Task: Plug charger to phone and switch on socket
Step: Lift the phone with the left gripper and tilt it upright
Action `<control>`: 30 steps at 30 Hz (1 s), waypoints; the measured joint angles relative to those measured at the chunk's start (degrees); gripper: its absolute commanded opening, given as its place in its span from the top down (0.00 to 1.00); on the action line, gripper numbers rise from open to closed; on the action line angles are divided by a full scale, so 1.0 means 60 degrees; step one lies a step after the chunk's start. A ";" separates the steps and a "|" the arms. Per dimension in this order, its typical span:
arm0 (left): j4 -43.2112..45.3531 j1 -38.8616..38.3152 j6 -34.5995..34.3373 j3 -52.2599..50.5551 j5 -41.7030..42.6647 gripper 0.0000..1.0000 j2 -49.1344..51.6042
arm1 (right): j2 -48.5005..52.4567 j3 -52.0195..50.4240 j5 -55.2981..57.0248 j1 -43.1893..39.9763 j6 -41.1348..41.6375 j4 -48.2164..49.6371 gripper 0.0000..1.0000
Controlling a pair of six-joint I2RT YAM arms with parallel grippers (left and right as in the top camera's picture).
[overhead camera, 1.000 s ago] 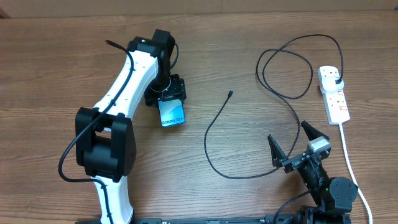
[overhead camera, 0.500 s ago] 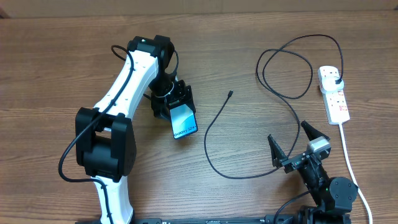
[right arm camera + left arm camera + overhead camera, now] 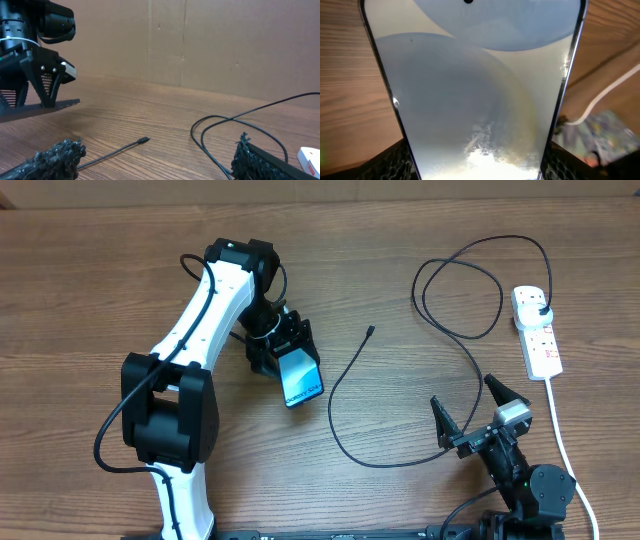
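Observation:
My left gripper (image 3: 280,348) is shut on the phone (image 3: 301,377), holding it above the table left of centre; its blue-white screen fills the left wrist view (image 3: 470,90). The charger's black cable (image 3: 345,440) loops across the table. Its connector tip (image 3: 370,331) lies free right of the phone and shows in the right wrist view (image 3: 144,140). Its plug (image 3: 541,310) sits in the white socket strip (image 3: 537,333) at the far right. My right gripper (image 3: 470,417) is open and empty at the front right, over the cable.
The strip's thick white cord (image 3: 562,442) runs down the right edge towards the front. The left arm (image 3: 205,310) stretches from the front left across the table. A brown cardboard wall (image 3: 200,40) stands behind the table.
My left gripper has carried the phone to the right and a little forward, towards the connector tip, turning it as it goes. The right arm and cable have not moved.

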 measured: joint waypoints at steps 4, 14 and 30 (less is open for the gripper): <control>-0.0007 0.0000 -0.0084 0.0000 0.0973 0.30 0.0000 | 0.0000 0.0000 0.0004 0.0000 -0.0004 -0.0004 0.00; -0.0018 0.0076 -0.1351 0.0004 0.3439 0.32 0.0000 | 0.0000 0.0000 0.0004 0.0000 -0.0004 0.0000 0.00; -0.0036 0.1351 -0.3282 0.0018 0.6247 0.31 0.0000 | 0.0000 0.0000 0.0004 0.0000 -0.0007 0.0004 0.00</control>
